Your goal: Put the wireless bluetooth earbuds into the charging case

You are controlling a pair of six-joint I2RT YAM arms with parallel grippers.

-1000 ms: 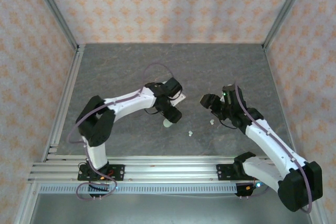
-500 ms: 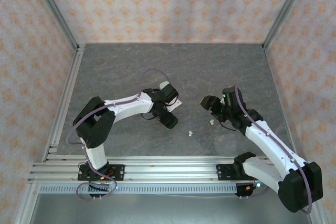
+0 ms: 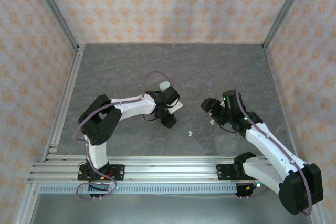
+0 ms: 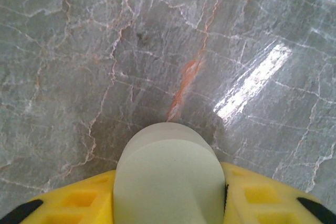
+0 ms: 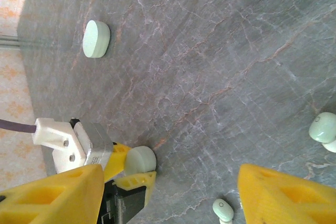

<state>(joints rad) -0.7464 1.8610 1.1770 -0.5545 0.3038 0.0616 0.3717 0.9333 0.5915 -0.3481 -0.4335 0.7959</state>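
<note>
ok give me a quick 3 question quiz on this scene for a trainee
1. Fill in: the bud lies loose on the ____.
2. The left gripper is shut on: A) a bud B) a case C) nothing
3. True or false: the right gripper is shut.
Key: 1 table; 2 B; 3 false, it is open.

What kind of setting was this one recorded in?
Probably a purpose-built lab cell for robot recordings: patterned wall panels in an aluminium frame box in a grey marble-look tabletop, and the left arm and right arm are bolted to a rail at its near edge.
</note>
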